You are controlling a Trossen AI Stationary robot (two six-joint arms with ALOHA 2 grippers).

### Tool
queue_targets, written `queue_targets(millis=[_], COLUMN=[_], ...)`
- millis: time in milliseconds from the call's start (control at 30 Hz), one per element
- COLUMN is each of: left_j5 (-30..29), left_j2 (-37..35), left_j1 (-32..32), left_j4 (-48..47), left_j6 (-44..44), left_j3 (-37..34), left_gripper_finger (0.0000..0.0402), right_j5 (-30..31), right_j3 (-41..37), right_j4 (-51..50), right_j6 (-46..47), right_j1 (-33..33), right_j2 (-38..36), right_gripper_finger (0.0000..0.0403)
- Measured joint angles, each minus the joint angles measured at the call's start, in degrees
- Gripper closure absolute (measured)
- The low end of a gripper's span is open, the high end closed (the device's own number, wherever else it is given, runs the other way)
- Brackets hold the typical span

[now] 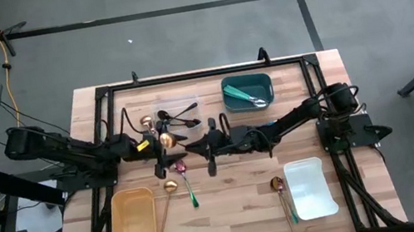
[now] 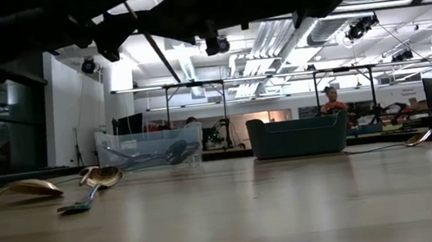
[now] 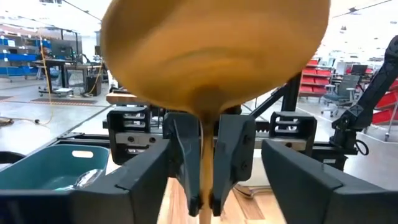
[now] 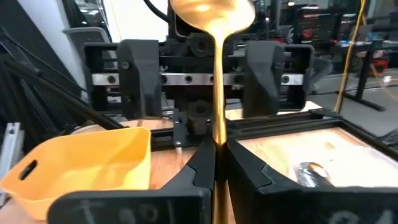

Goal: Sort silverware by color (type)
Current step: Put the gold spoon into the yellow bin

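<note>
Near the worktop's (image 1: 232, 213) front-left corner sits a yellow container (image 1: 133, 219), with a gold spoon (image 1: 170, 187) just off its far right corner and a teal-handled spoon (image 1: 190, 193) lying beside that. Above the middle of the worktop the two arms meet tip to tip. The left gripper (image 1: 169, 149) comes in from the left with its fingers (image 3: 142, 180) spread wide and released, standing clear on either side of a held gold spoon (image 4: 217, 74). The right gripper (image 4: 219, 163) reaches in from the right, its fingers (image 4: 249, 171) clenched on that spoon's handle, the bowl pointing toward the left arm. Toward the far edge, a clear container (image 1: 182, 118) holds dark spoons, and right of it a teal container (image 1: 247, 91) holds a teal-handled piece. Near the front-right corner stands a white container (image 1: 310, 187), with another gold spoon (image 1: 277, 184) just at its left side.
</note>
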Motion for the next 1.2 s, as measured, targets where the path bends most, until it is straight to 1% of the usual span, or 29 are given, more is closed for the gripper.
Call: queue_targets(millis=[100, 167, 300, 333, 433, 467, 567, 667, 833, 933, 1000, 1100, 1200], left_j5=[-0.12, -0.96, -1.93, -1.93, -1.93, -2.01, -1.98, -3.39, -8.08, -9.67, -11.80, -14.06, -13.96], left_j2=[-1.08, -1.81, -3.54, -3.71, -4.16, -4.16, -4.16, -5.55, -13.34, -18.81, -22.04, -25.60, -26.30], left_j1=[0.02, 0.03, 0.61, 0.85, 1.21, 1.21, 1.47, 1.92, 2.24, 2.03, 1.34, -0.70, -4.18], left_j4=[-1.23, -3.23, -5.21, -5.43, -6.12, -6.33, -6.71, -9.48, -20.28, -24.83, -29.16, -42.87, -63.67], left_j6=[0.03, 0.11, 0.45, -0.10, -0.76, -0.76, -0.76, -0.47, 0.99, 0.59, -0.82, -2.94, -3.36], left_j3=[0.05, 0.07, 0.07, 0.07, 0.07, 0.07, 0.07, 0.07, 0.02, 0.04, 0.10, 3.74, 12.12], left_gripper_finger=[0.0213, 0.0261, 0.0373, 0.0384, 0.0385, 0.0387, 0.0391, 0.0391, 0.0391, 0.0391, 0.0391, 0.0391, 0.0391], right_j5=[0.38, 0.38, 0.38, 0.58, 0.53, 0.51, 0.68, 2.89, 12.66, 19.96, 25.16, 33.11, 40.15], right_j3=[0.00, 0.00, 0.00, 0.00, 0.02, 0.02, 0.02, 0.02, 0.02, 0.02, 0.02, 0.02, 0.02], right_j4=[0.00, 0.00, 0.02, 0.02, 0.02, -0.06, -0.42, -2.82, -11.31, -17.09, -20.56, -27.67, -34.63], right_j6=[-0.92, -0.93, -1.05, -1.08, -0.91, -0.84, -0.66, -0.86, -2.89, -4.61, -5.19, -4.45, -2.10], right_j1=[0.00, -0.02, -0.02, -0.02, -0.04, -0.07, -0.02, 0.20, 1.91, 3.34, 4.33, 5.68, 6.72], right_j2=[0.00, 0.00, 0.00, 0.00, 0.00, 0.00, -0.03, -1.13, -4.52, -6.75, -7.99, -9.70, -11.11], right_gripper_finger=[0.0391, 0.0391, 0.0391, 0.0391, 0.0390, 0.0384, 0.0346, 0.0298, 0.0233, 0.0208, 0.0198, 0.0192, 0.0191])
